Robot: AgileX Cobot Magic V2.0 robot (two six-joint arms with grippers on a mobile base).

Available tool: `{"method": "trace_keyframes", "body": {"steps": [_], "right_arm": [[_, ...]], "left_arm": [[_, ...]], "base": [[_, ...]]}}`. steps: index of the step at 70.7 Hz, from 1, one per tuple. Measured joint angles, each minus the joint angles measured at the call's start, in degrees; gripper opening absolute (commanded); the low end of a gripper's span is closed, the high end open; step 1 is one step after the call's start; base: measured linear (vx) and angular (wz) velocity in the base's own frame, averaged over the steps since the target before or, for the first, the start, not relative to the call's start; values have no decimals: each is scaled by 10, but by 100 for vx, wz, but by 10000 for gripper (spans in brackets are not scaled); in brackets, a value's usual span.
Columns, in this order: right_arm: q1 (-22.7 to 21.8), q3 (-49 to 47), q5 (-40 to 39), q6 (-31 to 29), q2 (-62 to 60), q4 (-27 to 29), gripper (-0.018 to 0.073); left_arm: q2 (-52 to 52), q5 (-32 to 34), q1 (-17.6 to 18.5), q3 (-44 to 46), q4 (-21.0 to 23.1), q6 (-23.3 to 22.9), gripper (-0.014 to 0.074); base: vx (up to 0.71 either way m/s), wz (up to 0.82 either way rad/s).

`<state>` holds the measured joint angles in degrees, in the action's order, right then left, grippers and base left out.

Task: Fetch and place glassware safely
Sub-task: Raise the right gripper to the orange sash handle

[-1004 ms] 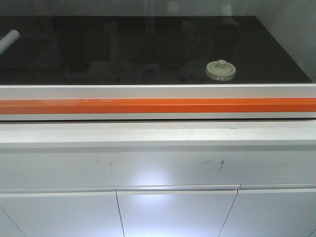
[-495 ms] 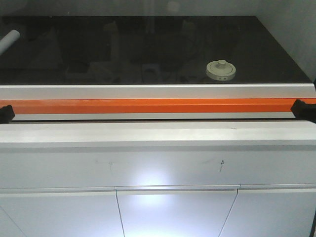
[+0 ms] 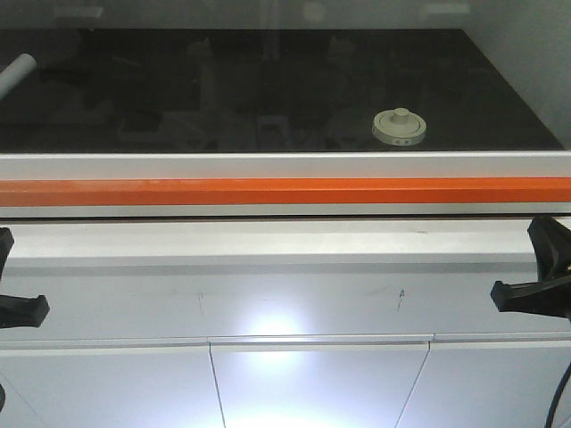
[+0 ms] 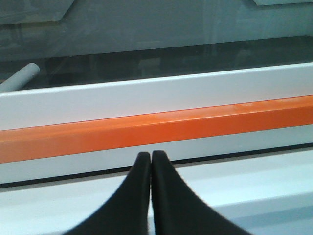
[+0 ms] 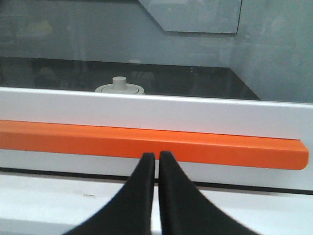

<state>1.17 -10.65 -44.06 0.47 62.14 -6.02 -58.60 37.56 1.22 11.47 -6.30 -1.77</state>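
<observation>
Disc | seen front, right wrist | left wrist: tube instead

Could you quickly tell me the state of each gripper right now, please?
Left gripper: closed, holding nothing.
Right gripper: closed, holding nothing.

Glossy black worktop, knobbed off-white disc right, white tube left
</observation>
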Motion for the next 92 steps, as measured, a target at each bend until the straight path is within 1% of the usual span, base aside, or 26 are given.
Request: {"method": "trace_keyframes", "body": {"steps": [13,29,35,52,78,92], "right_arm": [[0,0,-78,6,79,-7,-1],[0,-1,-184,7,197,-7,-1],[0,-3,-206,7,236,-7,-1],[0,-13,-209,0,306,-9,-1],[0,-74,-211,-9,311,-19,-1],[0,-112,-165,-15,311,-19,-1]], "left_arm": [[-6,26,0,-3,0,0,-7],[-6,32,0,-3,0,0,-7],[-6,35,0,-4,0,0,-7],[-6,58,0,-4,0,0,-7],[-6,62,0,-4,0,0,-7],[-6,62,0,-4,0,0,-7]], "base": [[0,0],[0,0],[0,0],[0,0],[0,0],[0,0]]}}
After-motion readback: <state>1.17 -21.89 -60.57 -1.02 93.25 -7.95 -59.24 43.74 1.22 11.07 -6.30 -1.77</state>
